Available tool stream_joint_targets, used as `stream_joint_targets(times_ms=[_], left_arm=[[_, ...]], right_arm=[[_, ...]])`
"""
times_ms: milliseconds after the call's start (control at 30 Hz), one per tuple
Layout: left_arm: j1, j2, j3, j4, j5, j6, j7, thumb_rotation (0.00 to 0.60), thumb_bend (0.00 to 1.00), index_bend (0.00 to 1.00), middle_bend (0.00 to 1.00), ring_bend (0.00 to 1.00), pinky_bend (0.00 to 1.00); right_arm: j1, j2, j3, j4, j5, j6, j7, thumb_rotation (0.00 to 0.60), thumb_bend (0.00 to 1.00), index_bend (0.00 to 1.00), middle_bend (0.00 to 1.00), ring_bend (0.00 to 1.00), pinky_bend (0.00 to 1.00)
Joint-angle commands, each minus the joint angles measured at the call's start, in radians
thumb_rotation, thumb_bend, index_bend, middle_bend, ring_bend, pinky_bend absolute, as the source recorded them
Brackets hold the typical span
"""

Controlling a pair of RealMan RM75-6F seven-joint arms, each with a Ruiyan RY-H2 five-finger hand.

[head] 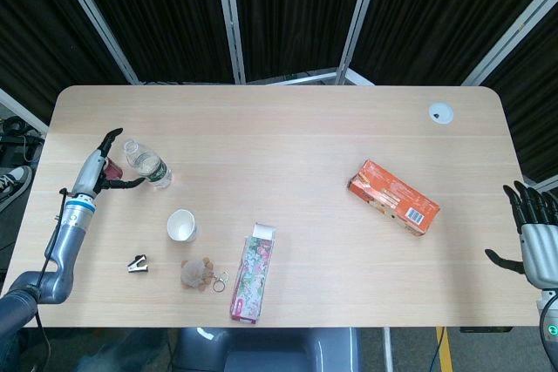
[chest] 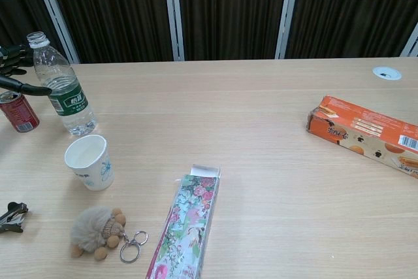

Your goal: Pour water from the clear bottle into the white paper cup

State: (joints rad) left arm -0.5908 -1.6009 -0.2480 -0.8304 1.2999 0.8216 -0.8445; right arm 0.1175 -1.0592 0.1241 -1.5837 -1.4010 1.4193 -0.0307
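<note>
The clear bottle (head: 146,165) (chest: 62,87) stands upright and uncapped at the table's left, with a green label. The white paper cup (head: 181,226) (chest: 89,162) stands empty a little nearer than the bottle. My left hand (head: 103,167) (chest: 14,70) is open just left of the bottle, above the red can, its thumb reaching toward the bottle without touching it. My right hand (head: 535,233) hangs open off the table's right edge, far from both, and shows only in the head view.
A red can (chest: 18,111) stands left of the bottle, under the left hand. A black clip (head: 138,262), a plush keychain (head: 199,273) and a floral box (head: 253,273) lie near the front edge. An orange box (head: 393,197) lies at the right.
</note>
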Motion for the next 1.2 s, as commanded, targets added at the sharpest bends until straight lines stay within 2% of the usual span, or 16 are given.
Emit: stream_joint_targets(times_ms=[33, 400, 967, 1200], left_arm=[[-0.035, -0.051, 0.012, 0.101, 0.016, -0.037, -0.032, 0.6, 0.0, 0.0, 0.0, 0.0, 0.0], [-0.102, -0.158, 0.031, 0.286, 0.052, -0.082, -0.155, 0.6, 0.0, 0.0, 0.0, 0.0, 0.0], [-0.166, -0.227, 0.056, 0.368, 0.096, -0.087, -0.318, 0.6, 0.0, 0.0, 0.0, 0.0, 0.0], [-0.181, -0.24, 0.051, 0.377, 0.081, -0.135, -0.378, 0.6, 0.0, 0.0, 0.0, 0.0, 0.04]], right_arm=[[0.004, -0.002, 0.0, 0.007, 0.009, -0.01, -0.002, 0.6, 0.0, 0.0, 0.0, 0.0, 0.0], [0.014, -0.014, 0.004, 0.017, 0.029, -0.028, -0.021, 0.6, 0.0, 0.0, 0.0, 0.0, 0.0], [0.024, -0.027, 0.006, 0.03, 0.06, -0.054, -0.042, 0.6, 0.0, 0.0, 0.0, 0.0, 0.0], [0.025, -0.03, 0.004, 0.029, 0.062, -0.057, -0.048, 0.6, 0.0, 0.0, 0.0, 0.0, 0.0]])
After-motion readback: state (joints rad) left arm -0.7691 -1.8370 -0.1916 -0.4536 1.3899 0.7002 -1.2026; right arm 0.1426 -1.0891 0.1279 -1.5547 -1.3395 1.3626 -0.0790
